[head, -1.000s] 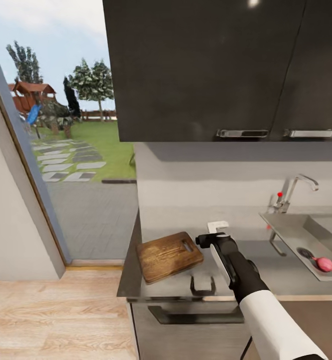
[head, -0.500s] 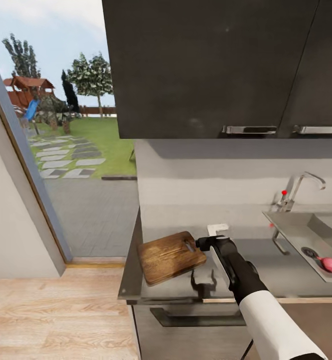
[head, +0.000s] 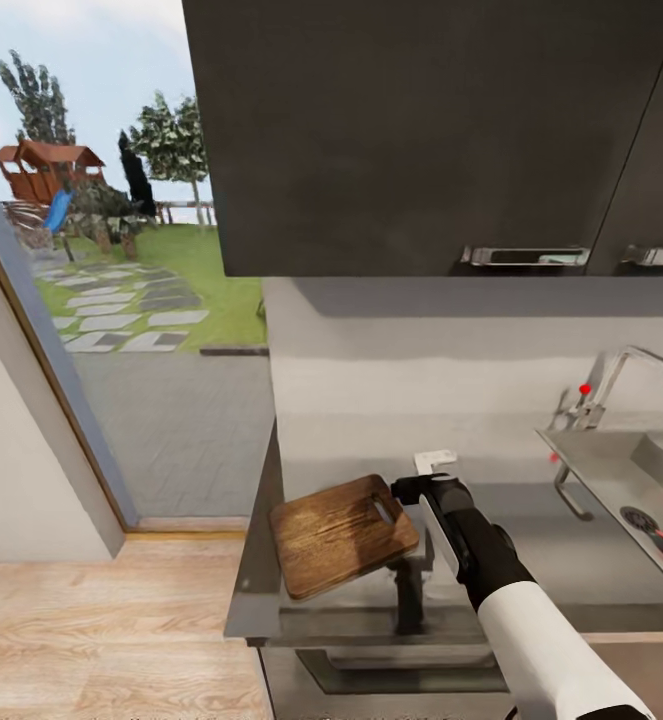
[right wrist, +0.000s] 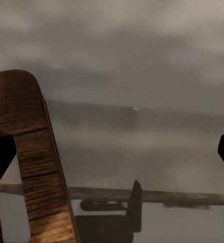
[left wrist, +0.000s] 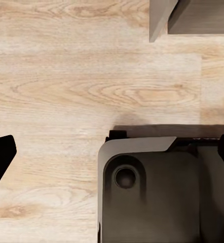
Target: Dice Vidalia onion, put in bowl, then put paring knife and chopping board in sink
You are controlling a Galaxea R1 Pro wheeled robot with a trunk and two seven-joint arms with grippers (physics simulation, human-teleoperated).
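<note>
Wooden board (head: 342, 535) lies on the countertop beside my right gripper (head: 412, 489), jaws wide; I should close firmly before carrying.

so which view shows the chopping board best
The head view: the whole chopping board shows there, wood grain and slot handle included, lying on the countertop beside the right arm. The right wrist view catches just one rounded corner and part of the slot, close up. The left wrist view looks at the floor instead.

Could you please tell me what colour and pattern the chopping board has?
The rectangular wooden chopping board is brown with dark wood grain, clearest in the head view.
</note>
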